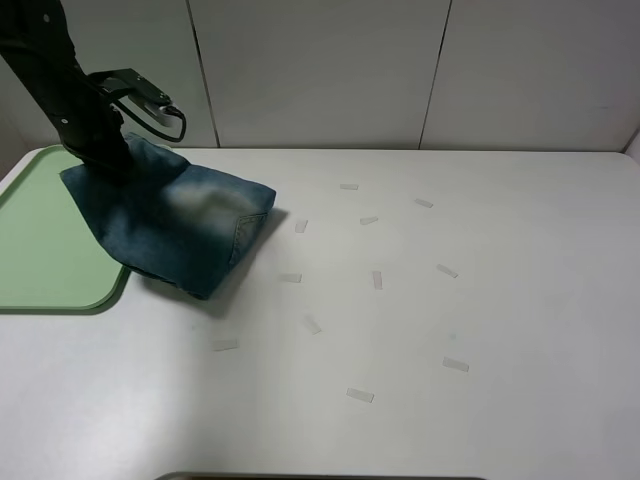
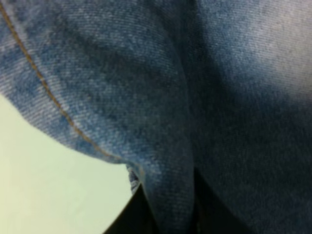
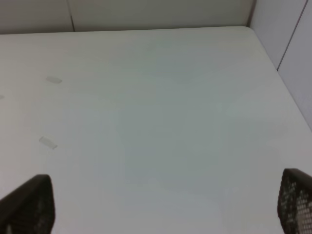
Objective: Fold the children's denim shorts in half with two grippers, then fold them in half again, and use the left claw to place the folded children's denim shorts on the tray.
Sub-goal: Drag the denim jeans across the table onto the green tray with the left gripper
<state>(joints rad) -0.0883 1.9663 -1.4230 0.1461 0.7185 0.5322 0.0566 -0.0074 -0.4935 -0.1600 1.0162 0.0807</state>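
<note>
Exterior high view: the left claw (image 1: 105, 160) is clamped on the far edge of the children's denim shorts (image 1: 175, 222), its black fingers buried in the cloth so that only the arm and wrist show above the bundle. The left wrist view confirms the grip: denim fills it, with a stitched hem running across and a dark finger showing just under the fold.

The shorts are folded into a compact, roughly square packet. The gripped edge appears lifted, and the packet slopes down from the claw toward the near side. Its near corner seems to rest on or just above the white surface (image 1: 420, 330); which of the two cannot be told.

Relation to the tray (image 1: 40, 250): one side of the packet overlaps the tray's rim and far corner, while the larger part lies off the tray, on the side away from it. The tray's bare floor extends from the claw away from the middle of the surface, so placement calls, in my judgement, for a short carry in that direction before release. Risk: a dragging corner could catch the raised rim and open the fold.

The right claw (image 3: 165, 204) stands with fingers wide apart and empty, over bare surface well away from the tray. Small tape marks (image 1: 360, 395) dot the surface beyond the shorts.
</note>
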